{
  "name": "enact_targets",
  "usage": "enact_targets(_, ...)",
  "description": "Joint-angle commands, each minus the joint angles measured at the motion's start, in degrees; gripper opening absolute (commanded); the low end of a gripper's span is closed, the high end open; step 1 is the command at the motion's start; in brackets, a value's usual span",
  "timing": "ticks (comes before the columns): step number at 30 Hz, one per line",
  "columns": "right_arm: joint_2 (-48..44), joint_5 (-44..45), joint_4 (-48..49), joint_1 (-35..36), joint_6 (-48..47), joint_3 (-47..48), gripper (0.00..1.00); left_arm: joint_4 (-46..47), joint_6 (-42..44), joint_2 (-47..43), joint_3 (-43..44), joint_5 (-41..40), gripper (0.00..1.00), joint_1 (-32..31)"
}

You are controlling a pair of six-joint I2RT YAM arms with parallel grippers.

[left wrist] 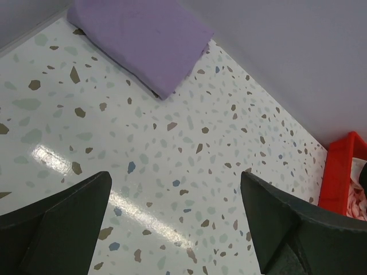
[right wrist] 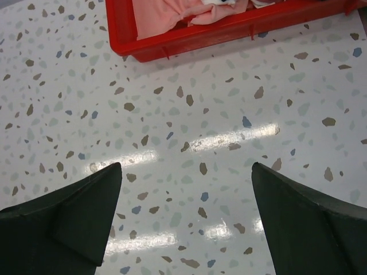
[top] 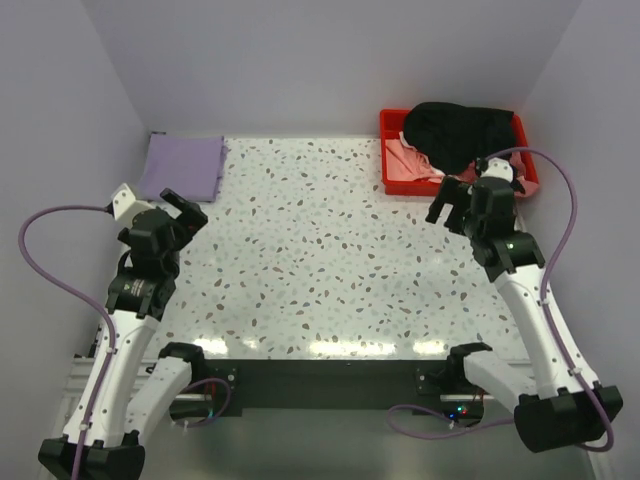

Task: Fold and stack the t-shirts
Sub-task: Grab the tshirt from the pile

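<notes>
The red tray (top: 386, 150) at far right holds a heaped black t-shirt (top: 455, 135) over a pale pink t-shirt (top: 408, 160); the folded lavender t-shirt (top: 182, 167) lies in the far left corner. The left gripper (top: 185, 213) and right gripper (top: 447, 203) are both spread wide and hold nothing.

Lavender shirt (top: 182, 167): folded into a flat, smooth rectangle with squared edges. It lies alone at the far left corner of the worktop (top: 330, 260), close against the back wall.
Black shirt (top: 460, 135): large and unfolded, bunched in a dark heap. It sits in the red tray (top: 386, 150) at the far right corner, rising above the rim and lying over paler cloth.
Pale pink shirt (top: 408, 160): unfolded and creased, in the left part of the same tray, partly under the black heap.
White cloth (right wrist: 221, 2): only a sliver shows beside the pink, too little to tell its shape.
</notes>
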Motion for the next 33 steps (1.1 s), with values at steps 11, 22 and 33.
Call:
enact_targets(11,33.3,18.5,1.2,-0.7,-9.5,30.4,0.99,3.1,-0.3,-0.9,-1.4,-2.0,1.0,0.3)
enact_targets(22,67.3,29.4,0.5,-8.9,-13.2,64.6,0.99,3.2,-1.0,-0.9,-2.8,-6.0,1.0,0.3)
enact_targets(33,64.2,28.1,16.5,-10.4,-10.9,52.9,0.99,4.7,-0.8,-0.1,-4.1,-6.9,1.0,0.3)
